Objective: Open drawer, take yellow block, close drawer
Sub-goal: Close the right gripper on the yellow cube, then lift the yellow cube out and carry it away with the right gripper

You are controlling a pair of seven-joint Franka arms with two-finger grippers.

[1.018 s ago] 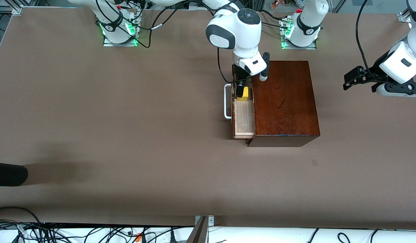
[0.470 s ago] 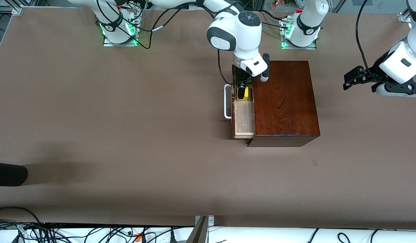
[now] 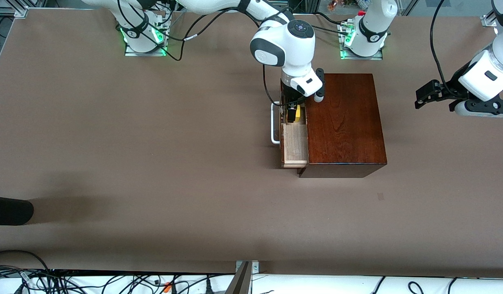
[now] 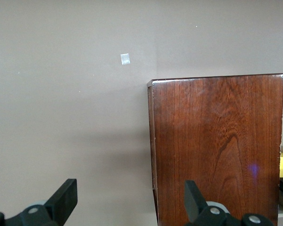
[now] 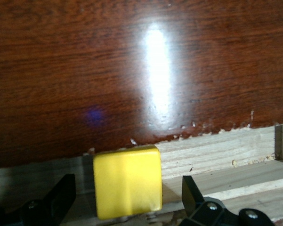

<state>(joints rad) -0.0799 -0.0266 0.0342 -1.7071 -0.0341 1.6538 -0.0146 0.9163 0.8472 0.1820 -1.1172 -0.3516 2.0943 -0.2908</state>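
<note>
Right gripper point(image 3: 292, 110) is down inside the open drawer point(image 3: 295, 143), fingers spread wide with 1 finger point(image 5: 54, 200) on each side of the yellow block point(image 5: 127, 181). A gap shows between each finger and the block in the right wrist view; nothing is clamped. The block sits on the drawer's pale wood floor, near the middle of the drawer's length, close to the box's dark front edge.

The drawer is pulled partway out of the wooden box point(image 3: 343, 122), toward the right arm's end of the table. Its white handle point(image 3: 273, 123) stands out from the drawer face. The box top is glossy reddish-brown and throws back a bright streak of light in the right wrist view.

Left gripper point(image 3: 423, 94) hangs over bare table toward the left arm's end, well apart from the box, fingers point(image 4: 63, 200) spread and holding nothing; that arm waits.

Table point(image 3: 153, 143): flat matte brown covering, with a small pale square mark point(image 4: 125, 59) on it nearer the front camera than the box. The 2 arm bases point(image 3: 143, 34) glow green at the table's edge. Tangled cables point(image 3: 92, 281) run along the edge nearest the front camera. A dark rounded object point(image 3: 10, 210) juts in at the right arm's end.
</note>
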